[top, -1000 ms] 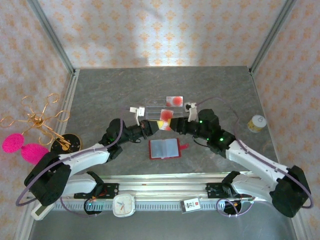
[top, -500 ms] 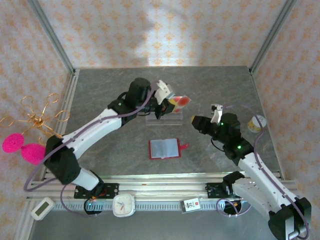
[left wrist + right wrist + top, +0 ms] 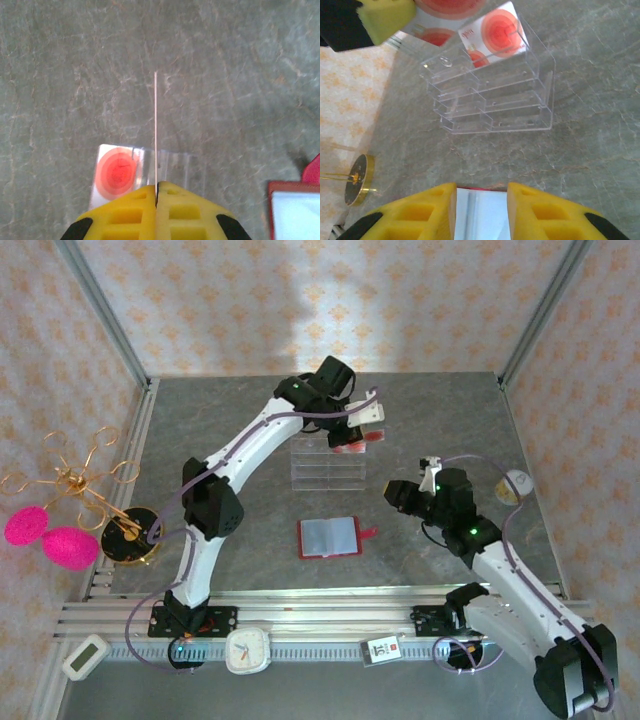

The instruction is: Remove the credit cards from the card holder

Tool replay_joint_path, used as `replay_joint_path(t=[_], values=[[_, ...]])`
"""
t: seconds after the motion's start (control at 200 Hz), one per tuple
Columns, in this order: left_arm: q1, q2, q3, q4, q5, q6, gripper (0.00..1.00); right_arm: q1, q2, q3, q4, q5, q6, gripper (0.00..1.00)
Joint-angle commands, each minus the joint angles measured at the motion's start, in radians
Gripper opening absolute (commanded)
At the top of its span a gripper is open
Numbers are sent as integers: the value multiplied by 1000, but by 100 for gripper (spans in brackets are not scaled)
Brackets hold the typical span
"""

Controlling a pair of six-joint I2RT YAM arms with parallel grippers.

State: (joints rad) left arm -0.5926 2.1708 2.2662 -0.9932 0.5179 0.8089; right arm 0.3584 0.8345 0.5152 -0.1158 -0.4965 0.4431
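Nearest, card holder [image 3: 328, 537] lying open, mid-worktop toward the near edge. Just beyond, right gripper [image 3: 481, 194] part open, empty. Farther back, clear rack [image 3: 328, 468] holding a red-marked card [image 3: 495, 35]. Above it, left gripper [image 3: 156, 187] clamped on a second card [image 3: 155, 125], seen edge-on.

Seen lying open and flat on the table [image 3: 220, 420]: a red holder [image 3: 328, 537], clear sleeves up, snap tab at its right in the top view. Standing tilted in the top tier of a clear rack [image 3: 495, 95]: a pale card [image 3: 495, 32] with a red round mark. Held edge-on over that rack: a second card [image 3: 155, 130].
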Motion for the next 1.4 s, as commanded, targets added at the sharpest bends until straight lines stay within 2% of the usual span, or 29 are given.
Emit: replay_joint_path(t=[0.0, 0.185, 0.325, 0.476, 0.591, 1.397], values=[[14, 1, 98, -137, -45, 149, 0, -8, 21, 13, -13, 28, -20, 31], [29, 21, 95, -144, -42, 221, 0, -25, 94, 17, 8, 36, -18, 29], [34, 47, 77, -113, -76, 222, 0, -26, 140, 20, 29, 49, -14, 29], [61, 43, 51, -49, -45, 196, 0, -27, 177, 30, 41, 51, -11, 29], [71, 46, 35, -32, -19, 204, 0, -27, 186, 36, 44, 55, -11, 29], [80, 79, -61, 88, -47, 181, 0, -31, 214, 47, 45, 71, -21, 28]])
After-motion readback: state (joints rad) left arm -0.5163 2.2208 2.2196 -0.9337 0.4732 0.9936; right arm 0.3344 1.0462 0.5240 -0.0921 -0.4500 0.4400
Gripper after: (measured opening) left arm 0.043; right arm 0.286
